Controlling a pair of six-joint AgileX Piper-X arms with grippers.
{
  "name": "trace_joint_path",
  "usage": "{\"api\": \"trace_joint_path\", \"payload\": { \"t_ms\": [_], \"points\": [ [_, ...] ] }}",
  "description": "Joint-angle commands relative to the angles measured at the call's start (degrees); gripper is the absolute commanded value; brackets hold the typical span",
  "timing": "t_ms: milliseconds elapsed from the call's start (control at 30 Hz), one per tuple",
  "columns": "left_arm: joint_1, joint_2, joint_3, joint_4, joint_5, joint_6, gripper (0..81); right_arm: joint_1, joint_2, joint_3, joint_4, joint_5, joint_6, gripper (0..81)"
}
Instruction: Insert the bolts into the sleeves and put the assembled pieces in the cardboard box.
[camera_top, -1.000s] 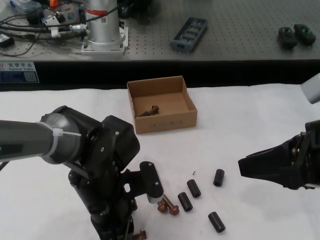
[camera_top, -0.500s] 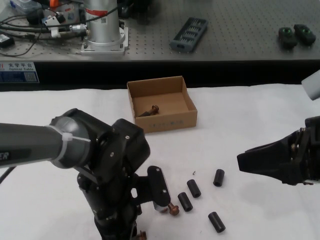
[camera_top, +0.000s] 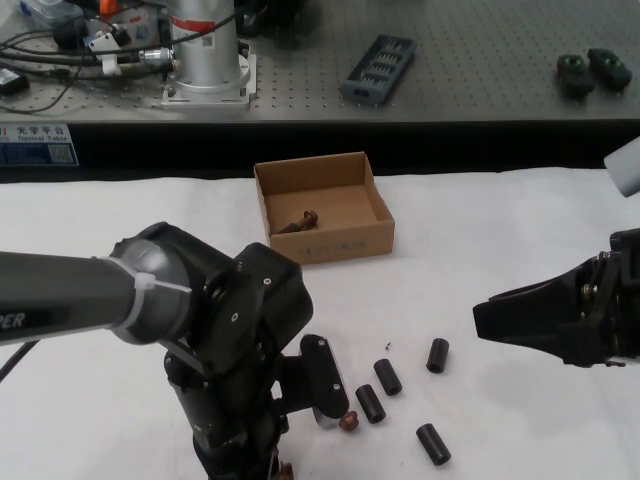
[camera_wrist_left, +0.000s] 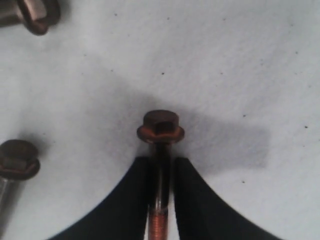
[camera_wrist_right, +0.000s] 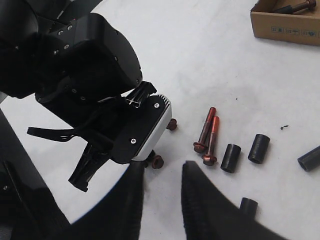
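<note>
Left wrist view shows the left gripper open around the shank of a bolt low at the near left; close on it, lift it straight up, hold firm, and have the open-fingered, empty right gripper fetch a sleeve further right.

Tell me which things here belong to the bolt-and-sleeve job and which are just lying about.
Job: bolt between left gripper's fingers; loose bolts; four black sleeves; cardboard box with one piece inside.
Lying about: black ribbed rack; two black-and-green parts; silver post; cables.
</note>
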Motion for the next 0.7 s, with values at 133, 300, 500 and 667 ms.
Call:
{"api": "trace_joint_path", "payload": {
  "t_ms": [133, 300, 500, 667],
  "points": [
    [-0.58, 0.81, 0.36, 2.18, -2.53, -1.36, 14.1, 0.11, -0.01, -0.61, -0.59, -0.77, 0.02, 21.1],
    [-0.58, 0.81, 0.36, 3.45, -3.67, -1.36, 14.1, 0.11, -0.01, -0.61, -0.59, -0.77, 0.02, 21.1],
    [-0.58, 0.81, 0.36, 3.11, -3.67, -4.54, 14.0, 0.11, -0.01, -0.61, -0.59, -0.77, 0.02, 21.1],
    [-0.58, 0.54, 0.24, 2.47, -0.03, -5.99, 8.3, 0.11, -0.01, -0.61, -0.59, -0.77, 0.02, 21.1]
  ]
}}
